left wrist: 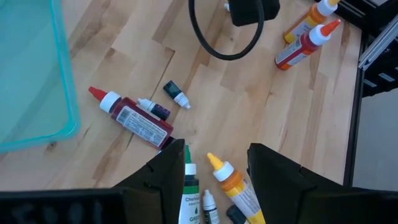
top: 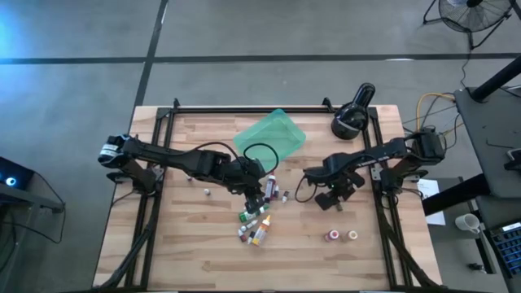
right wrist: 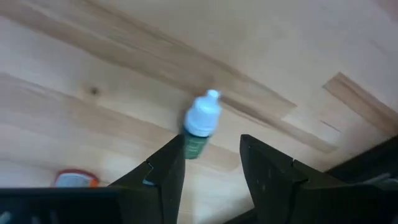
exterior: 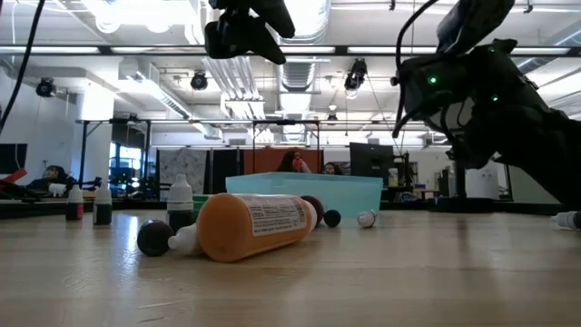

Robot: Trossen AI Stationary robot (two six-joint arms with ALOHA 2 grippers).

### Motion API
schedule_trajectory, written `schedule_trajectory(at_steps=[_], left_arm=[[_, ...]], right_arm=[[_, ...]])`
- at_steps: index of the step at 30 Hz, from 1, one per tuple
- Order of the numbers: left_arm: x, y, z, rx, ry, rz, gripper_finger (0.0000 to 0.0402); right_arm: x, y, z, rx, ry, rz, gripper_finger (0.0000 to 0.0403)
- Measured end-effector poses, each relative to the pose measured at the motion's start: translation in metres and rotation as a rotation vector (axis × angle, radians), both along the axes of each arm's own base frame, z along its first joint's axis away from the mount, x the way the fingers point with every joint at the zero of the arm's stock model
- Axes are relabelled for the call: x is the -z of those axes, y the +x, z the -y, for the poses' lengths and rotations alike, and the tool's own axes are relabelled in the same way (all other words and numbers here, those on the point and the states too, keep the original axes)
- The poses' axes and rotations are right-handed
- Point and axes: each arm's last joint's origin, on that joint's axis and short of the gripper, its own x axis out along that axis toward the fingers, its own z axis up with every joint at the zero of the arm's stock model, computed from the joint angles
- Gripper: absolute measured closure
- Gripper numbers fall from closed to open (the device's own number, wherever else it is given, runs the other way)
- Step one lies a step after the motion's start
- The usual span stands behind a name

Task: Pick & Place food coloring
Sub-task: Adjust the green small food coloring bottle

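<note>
A translucent teal tray (top: 273, 134) sat on the wooden tabletop (top: 179, 236) at about twelve o'clock from its centre, tilted diamond-wise. A black round lamp-like device (top: 352, 116) rested toward one o'clock, near the far edge. A black cable loop (top: 260, 154) lay at the tray's near corner. Beyond the tabletop, at two o'clock, stood a floor fan (top: 472, 15); a white mug (top: 467, 222) sat at four o'clock.

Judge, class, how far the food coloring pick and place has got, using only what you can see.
Done: apparently nothing; the teal tray looks empty. In hand: the right gripper has its jaws either side of a small green bottle, not clearly gripping it. The left gripper, jaws open, hovers over the bottle cluster. Left: the cluster and two bottles near the front right.
</note>
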Motion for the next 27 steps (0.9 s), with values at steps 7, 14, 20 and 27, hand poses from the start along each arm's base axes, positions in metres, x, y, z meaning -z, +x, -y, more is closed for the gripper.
schedule_trajectory(at_steps=[7,14,20,27], left_arm=[[0.000,0.000,0.000,0.009,0.008,0.000,0.0255],[0.000,0.000,0.000,0.009,0.008,-0.001,0.0255],[0.000,0.000,0.000,0.008,0.009,-0.005,0.0255],[0.000,0.000,0.000,0.008,0.008,-0.005,0.0255]], right_arm=[[0.001,0.004,-0.002,0.034,0.044,0.028,0.0258],[0.011,0.002,-0.001,0.037,0.042,-0.006,0.0258],[0.019,0.008,0.000,0.031,0.018,0.020,0.0269],[0.020,0.007,0.000,0.036,0.013,0.010,0.0271]])
